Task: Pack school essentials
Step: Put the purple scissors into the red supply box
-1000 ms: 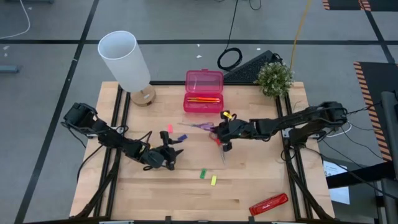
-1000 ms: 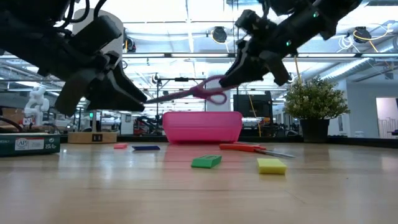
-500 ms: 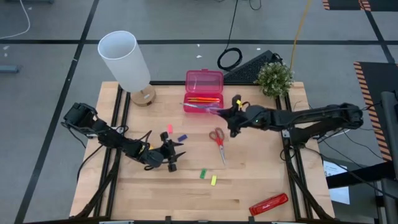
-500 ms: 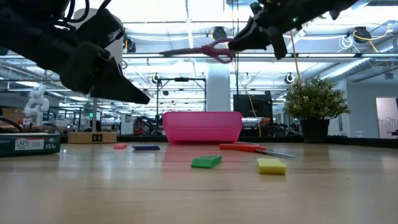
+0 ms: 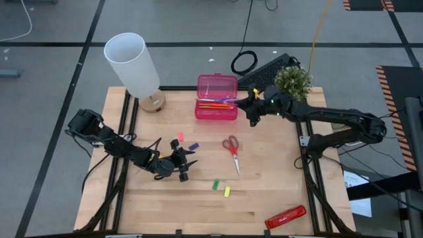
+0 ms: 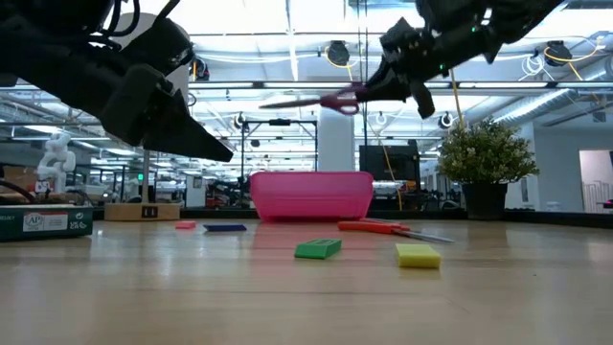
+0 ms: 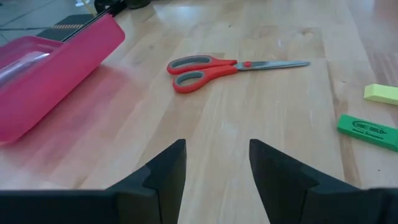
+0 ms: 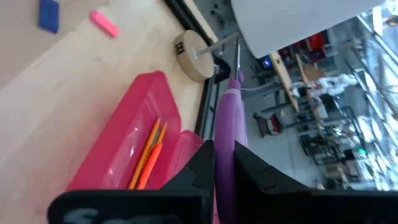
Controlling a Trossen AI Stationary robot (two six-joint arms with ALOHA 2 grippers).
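My right gripper (image 5: 246, 109) is shut on the purple-handled scissors (image 6: 316, 99), which hang in the air above the open pink case (image 5: 216, 98). Orange pencils (image 8: 149, 152) lie inside the case. The red-handled scissors (image 5: 231, 149) lie flat on the table's middle. A pink piece (image 5: 180, 137) and a blue piece (image 5: 193, 146) lie left of them; a green piece (image 5: 215, 184) and a yellow piece (image 5: 227, 192) lie nearer the front. My left gripper (image 5: 185, 162) stands open and low over the table near the blue piece, holding nothing. My right gripper pinches the purple scissors between its two fingers at the handle end (image 8: 225, 134). The fingers reach in from the table's right, about level. The scissors are lifted clear and lie about level, with the blades (image 6: 287, 101) pointing toward the table's left, over the case.
A white lamp (image 5: 132, 63) stands at the far left corner and a potted plant (image 5: 291, 82) at the far right. A long red bar (image 5: 285, 216) lies near the front right edge. Bare wood shows at the front left.
My right gripper has risen and gone toward the table's far edge with the purple scissors, from beside the red scissors to above the pink case. The scissors have stayed about level in the hold.
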